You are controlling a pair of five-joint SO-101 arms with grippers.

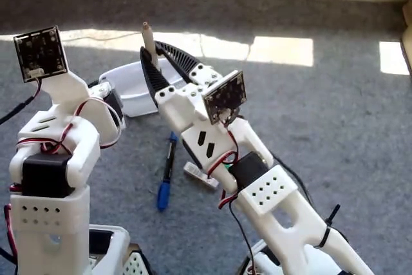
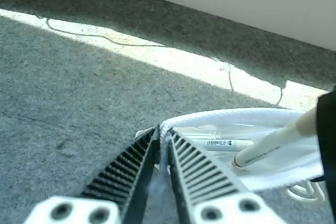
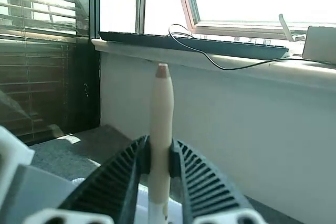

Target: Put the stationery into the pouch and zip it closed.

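The white pouch (image 1: 132, 91) lies open on the grey carpet, and my left gripper (image 2: 161, 132) is shut on its near rim. Inside it rests a white pen (image 2: 223, 142). My right gripper (image 1: 154, 56) hangs above the pouch, shut on a beige pen (image 1: 149, 35) that stands almost upright. In the left wrist view this beige pen (image 2: 273, 140) has its lower end just inside the pouch (image 2: 283, 171) opening. The right wrist view shows the beige pen (image 3: 161, 93) clamped between the fingers of my right gripper (image 3: 160, 142).
A blue pen (image 1: 166, 173) lies on the carpet between the two arms, with a small pale block (image 1: 201, 176) beside it, partly under the right arm. A thin cable (image 2: 79, 35) runs along the carpet near the wall.
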